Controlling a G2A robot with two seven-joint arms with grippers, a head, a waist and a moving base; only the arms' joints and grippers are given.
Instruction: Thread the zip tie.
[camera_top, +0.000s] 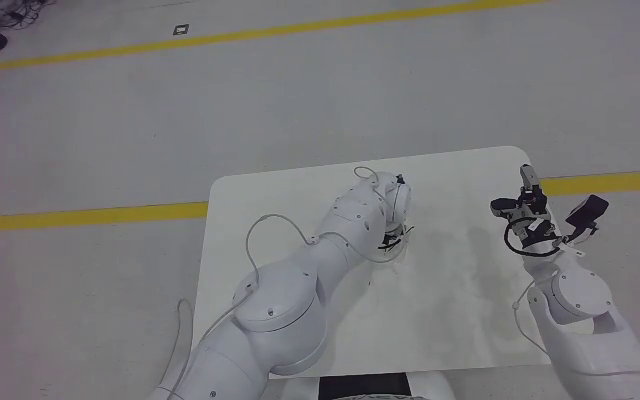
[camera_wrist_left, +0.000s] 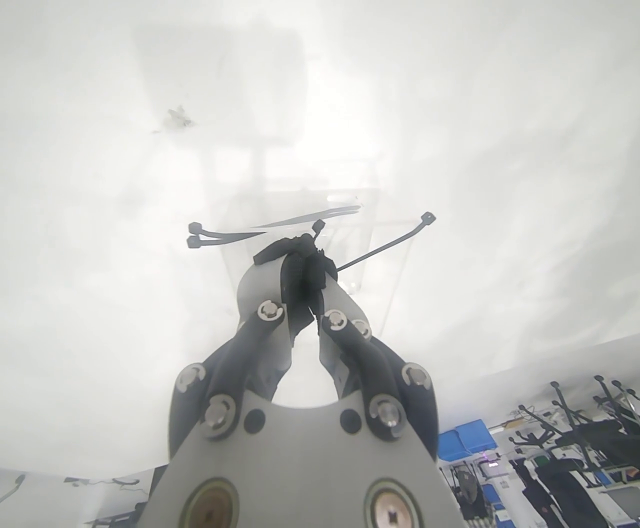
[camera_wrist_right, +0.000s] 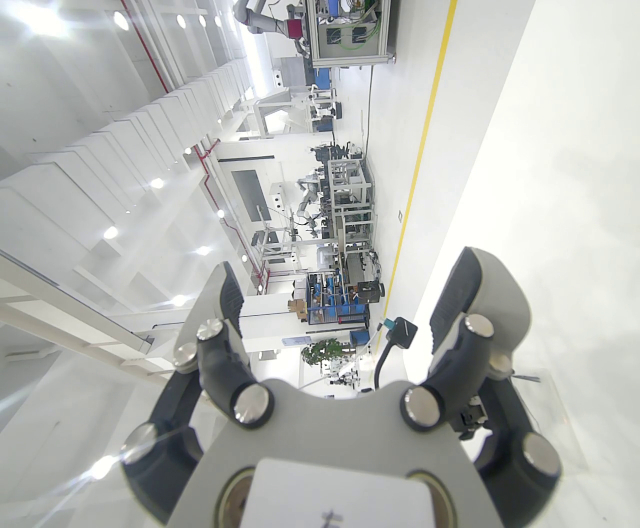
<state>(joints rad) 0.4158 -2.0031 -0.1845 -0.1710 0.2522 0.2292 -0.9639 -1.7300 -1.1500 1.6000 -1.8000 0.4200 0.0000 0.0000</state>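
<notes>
My left pincer (camera_wrist_left: 305, 257) hangs over the white table (camera_top: 450, 320), just toward 12 o'clock from its middle. Its fingers are pressed together on a black zip tie (camera_wrist_left: 318, 226), whose head pokes out just past the tips. Just beyond, at a clear box (camera_wrist_left: 381, 300), lie more loose zip ties (camera_wrist_left: 225, 235). My right pincer (camera_wrist_right: 347, 265) hovers at the table's 2 o'clock corner, fingers spread apart.

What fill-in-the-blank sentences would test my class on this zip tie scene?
1. On the left gripper, the fingers are ____ on a zip tie.
2. On the right gripper, the fingers are ____ and hold nothing.
3. The zip tie's colour is ____.
Missing words: shut; open; black.
</notes>
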